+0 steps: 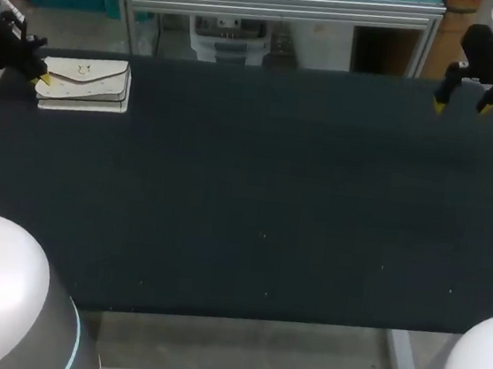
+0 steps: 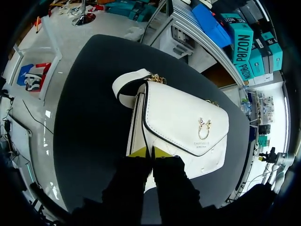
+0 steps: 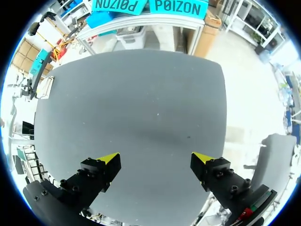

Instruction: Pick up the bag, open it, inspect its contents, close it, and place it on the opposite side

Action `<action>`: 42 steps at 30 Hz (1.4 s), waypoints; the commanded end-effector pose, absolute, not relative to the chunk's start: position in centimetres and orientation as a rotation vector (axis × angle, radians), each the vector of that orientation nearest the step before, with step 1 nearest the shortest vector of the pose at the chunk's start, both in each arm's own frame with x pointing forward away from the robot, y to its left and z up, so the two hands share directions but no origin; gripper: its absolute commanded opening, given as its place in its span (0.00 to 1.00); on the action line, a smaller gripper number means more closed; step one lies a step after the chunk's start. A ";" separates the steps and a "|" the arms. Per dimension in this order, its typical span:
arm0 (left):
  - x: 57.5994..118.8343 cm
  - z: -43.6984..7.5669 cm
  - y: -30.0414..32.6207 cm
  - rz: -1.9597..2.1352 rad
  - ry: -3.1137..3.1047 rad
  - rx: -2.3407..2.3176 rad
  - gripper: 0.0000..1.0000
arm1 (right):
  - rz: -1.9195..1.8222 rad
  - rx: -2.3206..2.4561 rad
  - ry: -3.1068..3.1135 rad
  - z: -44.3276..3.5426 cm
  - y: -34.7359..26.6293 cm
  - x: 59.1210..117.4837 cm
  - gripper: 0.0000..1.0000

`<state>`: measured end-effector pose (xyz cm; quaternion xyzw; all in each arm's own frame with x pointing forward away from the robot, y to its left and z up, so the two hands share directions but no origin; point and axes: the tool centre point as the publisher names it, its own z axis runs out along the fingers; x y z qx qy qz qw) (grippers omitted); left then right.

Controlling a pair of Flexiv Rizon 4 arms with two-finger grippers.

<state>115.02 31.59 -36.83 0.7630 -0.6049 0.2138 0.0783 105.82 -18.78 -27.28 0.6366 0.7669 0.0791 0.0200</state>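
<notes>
1. One table (image 1: 254, 194), dark-topped, filling most of the head view.
2. Two arms. Left arm (image 1: 5, 32) in at the far left corner, right arm (image 1: 489, 47) at the far right corner, well apart.
3. One white handbag (image 1: 85, 77), lying flap-up on the table at the far left corner, just beside the left edge. One flap (image 2: 183, 122) with a dark border. One white strap (image 2: 123, 84) looped at the same end as the left gripper, joined by a gold chain (image 2: 157, 78).
4. Two grippers. Left gripper (image 2: 151, 152) at the handbag's near end, yellow tips drawn almost together and pinching the bag where the flap's edge meets the side. Right gripper (image 3: 155, 160) above bare tabletop, fingers wide apart, nothing between them.
5. One gold clasp (image 2: 204, 125) near the flap's point, with a short line of small print beneath it, too fine to make out.
</notes>
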 end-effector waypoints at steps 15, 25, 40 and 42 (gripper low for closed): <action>109.1 -30.8 32.0 0.619 -1.833 2.430 1.00 | 0.228 1.932 2.406 -26.9 -17.7 104.8 1.00; 104.8 -28.3 28.0 0.505 -1.994 2.439 1.00 | 0.223 1.918 2.404 -26.0 -17.6 103.7 1.00; 98.2 -27.4 23.4 0.492 -2.092 2.468 1.00 | 0.191 1.944 2.360 -24.4 -18.5 101.3 1.00; 97.5 -27.0 22.7 0.496 -2.100 2.471 1.00 | 0.192 1.953 2.349 -24.1 -18.6 101.0 1.00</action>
